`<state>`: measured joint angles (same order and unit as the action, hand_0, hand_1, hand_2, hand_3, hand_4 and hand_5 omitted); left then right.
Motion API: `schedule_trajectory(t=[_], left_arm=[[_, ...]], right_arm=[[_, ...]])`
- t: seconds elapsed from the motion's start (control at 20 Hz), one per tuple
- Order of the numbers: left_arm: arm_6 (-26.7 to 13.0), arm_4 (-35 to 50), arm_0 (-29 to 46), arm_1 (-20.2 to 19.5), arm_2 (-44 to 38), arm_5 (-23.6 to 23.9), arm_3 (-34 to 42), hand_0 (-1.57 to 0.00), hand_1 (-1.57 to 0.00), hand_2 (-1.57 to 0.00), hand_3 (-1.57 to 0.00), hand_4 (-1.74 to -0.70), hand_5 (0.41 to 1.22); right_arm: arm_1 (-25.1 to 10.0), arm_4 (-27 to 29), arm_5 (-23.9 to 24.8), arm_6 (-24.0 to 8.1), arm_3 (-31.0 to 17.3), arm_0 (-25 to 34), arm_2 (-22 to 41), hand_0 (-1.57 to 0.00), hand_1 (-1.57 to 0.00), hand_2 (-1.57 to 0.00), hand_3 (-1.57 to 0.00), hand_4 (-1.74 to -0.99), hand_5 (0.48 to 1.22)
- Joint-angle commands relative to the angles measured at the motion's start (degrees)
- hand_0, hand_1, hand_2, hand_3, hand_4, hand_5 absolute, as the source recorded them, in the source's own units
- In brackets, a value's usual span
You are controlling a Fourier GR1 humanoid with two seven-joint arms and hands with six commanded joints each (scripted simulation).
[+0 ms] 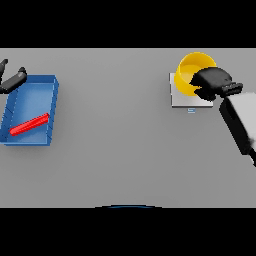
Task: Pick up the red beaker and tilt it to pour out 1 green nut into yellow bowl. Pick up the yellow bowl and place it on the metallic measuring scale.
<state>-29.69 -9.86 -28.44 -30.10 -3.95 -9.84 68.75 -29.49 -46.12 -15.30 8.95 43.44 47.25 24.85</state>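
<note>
The yellow bowl (191, 70) sits tilted on the metallic measuring scale (182, 100) at the right back of the table. My right hand (212, 82) grips the bowl's right rim, fingers curled over it. The red beaker (30, 124) lies on its side inside the blue tray (50, 95) at the left. My left hand (12, 80) shows at the far left edge, behind the tray's back corner, fingers relaxed and holding nothing. No green nut is visible; the bowl's inside is partly hidden by my hand.
The grey table (115, 140) stretches between the blue tray on the left and the scale on the right. My right forearm (240, 120) comes in from the right edge.
</note>
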Motion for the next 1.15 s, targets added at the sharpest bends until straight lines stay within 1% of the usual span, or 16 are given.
schedule_trajectory(t=[0.0,0.05,0.1,0.15,0.2,0.25,0.3,0.4,0.5,0.6,0.65,0.7,0.85,0.9,1.0,1.1], left_arm=[[0.24,0.28,0.27,-0.18,-0.13,-0.28,0.29,0.00,0.00,0.00,0.00,-0.85,0.799],[-0.27,0.02,-0.39,-0.16,-0.03,-0.28,-0.37,0.00,0.00,0.00,0.00,-0.85,0.796],[0.50,0.25,0.09,-0.24,-0.07,-0.67,-0.45,0.00,0.00,0.00,0.00,-0.84,0.788],[0.88,0.08,0.67,0.13,0.25,-0.37,0.00,0.00,0.00,0.00,0.00,-0.84,0.783],[0.38,0.13,0.57,-0.10,0.15,-0.46,0.35,0.00,0.00,0.00,0.00,-0.84,0.780],[0.13,-0.30,-0.15,-0.06,0.32,-0.39,-0.70,0.00,0.00,0.00,0.00,-0.84,0.779],[0.58,-0.10,0.08,-0.19,0.23,-0.51,-0.25,0.00,0.00,0.00,0.00,-0.84,0.775],[0.67,0.34,0.13,0.09,0.06,-0.70,-0.60,0.00,0.00,0.00,0.00,-0.84,0.774],[-0.08,0.69,0.65,-0.19,-0.09,-0.81,0.87,0.00,0.00,0.00,0.00,-0.83,0.768],[0.86,1.17,1.17,0.24,-0.27,-0.95,0.29,0.00,0.00,0.00,0.00,-0.84,0.764],[0.37,1.01,0.83,0.02,-0.27,-1.01,0.20,0.00,0.00,0.00,0.00,-0.84,0.760],[0.55,0.63,0.67,-0.11,-0.08,-0.90,0.12,0.00,0.00,0.00,0.00,-0.83,0.754],[0.00,0.48,0.44,0.38,0.18,-0.41,0.66,0.00,0.00,0.00,0.00,-0.83,0.752],[0.09,0.74,0.72,0.40,0.01,-0.39,0.91,0.00,0.00,0.00,0.00,-0.84,0.753],[-0.69,0.58,-0.06,-0.06,-0.16,-0.65,0.19,0.00,0.00,0.00,0.00,-0.83,0.759],[0.05,0.75,0.57,0.30,0.16,-0.64,1.21,0.00,0.00,0.00,0.00,-0.83,0.760]], right_arm=[[-0.02,0.00,-0.13,0.38,-0.53,0.17,0.10,-1.57,-1.57,-1.38,-1.40,-1.741,1.221],[0.15,0.27,-0.60,0.50,-0.66,-0.23,0.20,-1.57,-1.57,-1.38,-1.42,-1.741,1.221],[0.62,0.29,-0.60,0.31,-0.83,-0.12,0.33,-1.57,-1.57,-1.38,-1.42,-1.741,1.221],[0.35,0.31,-0.33,1.46,-1.41,0.14,0.24,-1.57,-1.57,-1.37,-1.45,-1.741,1.221],[0.24,0.34,-0.35,0.93,-1.33,0.05,0.22,-1.57,-1.57,-1.40,-1.38,-1.741,1.221],[0.36,0.51,-0.19,0.60,-1.17,-0.19,0.09,-1.57,-1.50,-1.44,-1.25,-1.741,1.221],[0.45,0.37,-0.67,0.56,-1.81,0.15,0.14,-1.56,-1.43,-1.34,-1.11,-1.682,1.221],[0.44,1.21,-1.33,0.14,-1.39,-0.07,-0.41,-1.33,-1.12,-1.01,-0.82,-1.592,1.074],[0.76,2.27,-2.76,-1.04,-1.89,0.19,-1.32,-0.95,-0.81,-0.71,-0.58,-1.535,0.965],[0.61,3.23,-4.10,-1.54,-1.45,-0.09,-1.93,-0.61,-0.56,-0.47,-0.39,-1.496,0.890],[0.84,3.20,-4.08,-1.93,-1.98,0.55,-2.09,-0.48,-0.46,-0.38,-0.32,-1.485,0.863],[0.77,2.94,-3.93,-1.09,-2.14,0.19,-1.71,-0.39,-0.38,-0.30,-0.26,-1.476,0.847],[1.15,2.09,-4.43,-1.29,-2.32,0.62,-0.71,-0.20,-0.19,-0.15,-0.13,-1.435,0.817],[0.88,1.84,-4.51,-1.04,-2.52,0.37,-0.47,-0.16,-0.16,-0.12,-0.10,-1.422,0.811],[0.72,1.68,-5.35,-2.33,-2.40,0.37,-0.32,-0.10,-0.10,-0.08,-0.07,-1.401,0.798],[0.58,2.17,-5.98,-2.26,-1.49,0.24,-0.52,-0.06,-0.06,-0.05,-0.04,-1.390,0.779]])
